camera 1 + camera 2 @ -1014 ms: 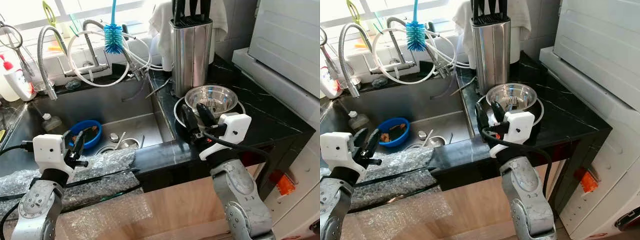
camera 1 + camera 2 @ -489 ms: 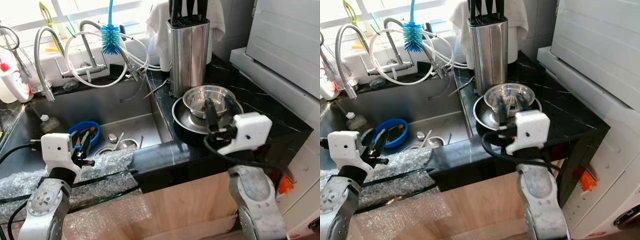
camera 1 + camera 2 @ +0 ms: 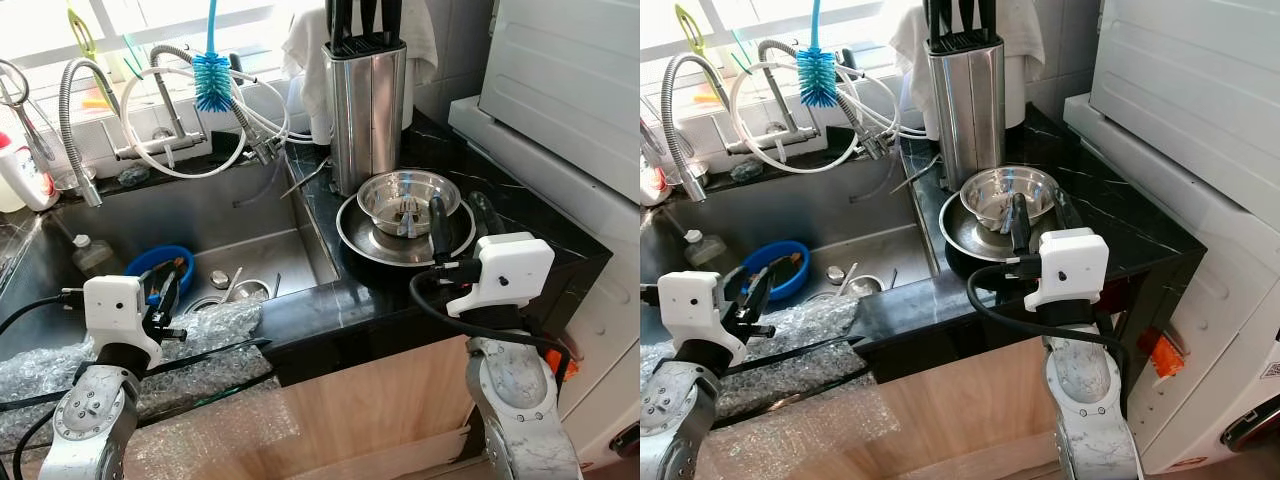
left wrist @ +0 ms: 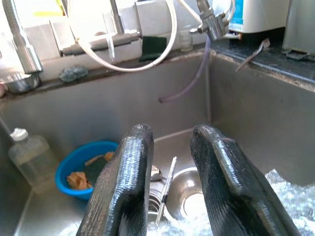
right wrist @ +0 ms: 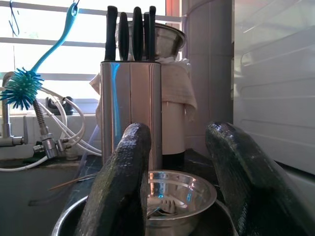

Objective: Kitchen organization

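A small steel bowl (image 3: 408, 195) sits inside a wider steel dish (image 3: 358, 232) on the black counter (image 3: 530, 215), in front of a steel knife block (image 3: 365, 100). My right gripper (image 3: 461, 215) hovers open at the dish's right rim, just right of the bowl. In the right wrist view the bowl (image 5: 179, 192) lies beyond the two spread fingers (image 5: 123, 182), which hold nothing. My left gripper (image 3: 165, 292) is over the sink's front edge, above bubble wrap (image 3: 205, 328). Its fingers (image 4: 123, 187) are slightly apart and empty.
The sink (image 3: 250, 215) holds a blue bowl (image 3: 160, 262) with scraps, a small bottle (image 3: 88, 255) and a drain strainer (image 4: 189, 189). A blue bottle brush (image 3: 212, 78) hangs over faucets and hoses (image 3: 180, 130). A white appliance (image 3: 570, 90) borders the counter's right side.
My right gripper has swung from the counter's front edge before the bowl to the dish's right rim. The head camera shifted a little. The left gripper has barely moved.
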{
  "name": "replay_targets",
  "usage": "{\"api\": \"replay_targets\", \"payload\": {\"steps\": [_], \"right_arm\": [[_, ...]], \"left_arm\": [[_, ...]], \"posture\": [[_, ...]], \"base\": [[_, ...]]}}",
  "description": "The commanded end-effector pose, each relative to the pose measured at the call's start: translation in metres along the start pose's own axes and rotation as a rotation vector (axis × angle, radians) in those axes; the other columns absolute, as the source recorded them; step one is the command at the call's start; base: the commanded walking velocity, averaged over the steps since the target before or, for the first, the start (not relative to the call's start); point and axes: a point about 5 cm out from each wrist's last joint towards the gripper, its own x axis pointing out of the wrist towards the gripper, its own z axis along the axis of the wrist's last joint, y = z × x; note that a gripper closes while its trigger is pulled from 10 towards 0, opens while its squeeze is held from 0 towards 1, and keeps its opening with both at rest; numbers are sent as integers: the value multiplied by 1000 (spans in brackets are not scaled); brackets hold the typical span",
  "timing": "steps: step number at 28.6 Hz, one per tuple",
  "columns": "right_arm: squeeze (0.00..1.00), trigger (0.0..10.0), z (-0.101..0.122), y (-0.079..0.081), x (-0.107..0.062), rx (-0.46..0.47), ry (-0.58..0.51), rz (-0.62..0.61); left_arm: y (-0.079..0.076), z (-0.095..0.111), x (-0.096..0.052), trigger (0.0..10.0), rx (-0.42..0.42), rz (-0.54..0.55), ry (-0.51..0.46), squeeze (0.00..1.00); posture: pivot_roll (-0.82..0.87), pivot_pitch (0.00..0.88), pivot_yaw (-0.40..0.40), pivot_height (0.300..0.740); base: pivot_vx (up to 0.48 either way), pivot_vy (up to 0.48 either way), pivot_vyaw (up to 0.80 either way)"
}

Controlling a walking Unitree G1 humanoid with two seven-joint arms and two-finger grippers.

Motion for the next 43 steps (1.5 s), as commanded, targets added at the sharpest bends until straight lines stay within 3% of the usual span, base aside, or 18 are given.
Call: {"api": "replay_targets", "payload": {"steps": [1, 14, 34, 43], "right_arm": [[0, 10000, 7, -2, 1, -6, -32, -16], [0, 10000, 5, -7, 0, -39, -29, -39], [0, 10000, -1, -14, -8, -165, -22, -66], [0, 10000, -13, -1, -15, -131, -1, 95]], "left_arm": [[2, -5, -1, 10000, -4, 7, 12, 0], [0, -16, -1, 10000, -34, 21, 30, 0], [-14, -7, 1, 10000, -97, -1, -2, 0], [-15, -4, 4, 10000, -96, -1, -8, 0]], "posture": [[-118, 0, 152, 740], [-130, 0, 149, 740], [-132, 0, 145, 740], [-132, 0, 143, 740]], "base": [[0, 0, 0], [0, 0, 0], [0, 0, 0], [0, 0, 0]]}}
